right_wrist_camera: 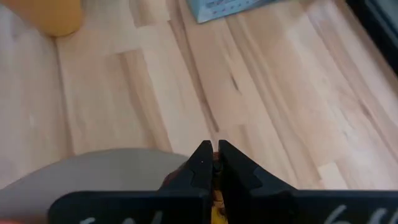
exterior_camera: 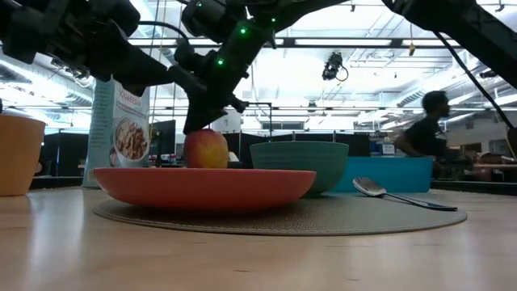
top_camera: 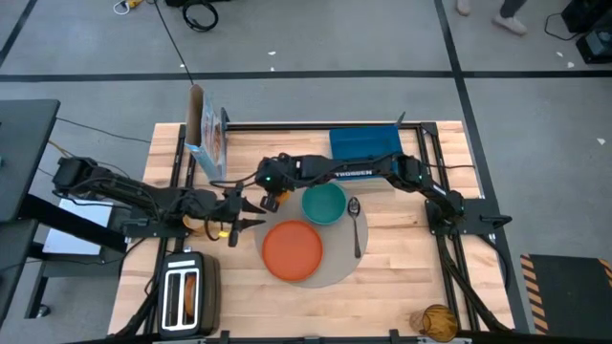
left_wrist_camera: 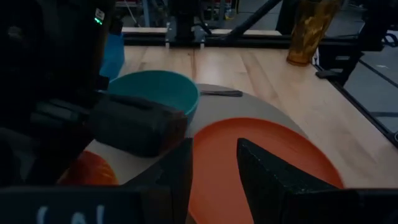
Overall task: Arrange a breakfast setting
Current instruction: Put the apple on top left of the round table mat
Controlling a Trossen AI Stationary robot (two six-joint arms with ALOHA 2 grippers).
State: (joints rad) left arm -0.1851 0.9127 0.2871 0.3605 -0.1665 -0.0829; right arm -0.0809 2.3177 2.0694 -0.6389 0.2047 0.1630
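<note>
A: Where is the red apple relative to the jaws?

B: It hangs a little above the left edge of the grey-beige mat, just beside the orange plate and the teal bowl. The right gripper is directly above it with its fingers pressed together; they seem to pinch the apple's stem, though the stem itself is too small to be sure of.

A: And the other one?

B: The left gripper hangs near the table's left edge, beside the plate, its fingers somewhat apart with nothing between them.

A: The remaining pieces?

B: The metal spoon lies on the mat to the right of the bowl. A cup stands towards the left edge.

A: Any writing?

B: White lettering runs along the right arm, reading "TROSSEN". The cereal box near the table's far left corner shows a picture of a bowl; its text is not legible.
</note>
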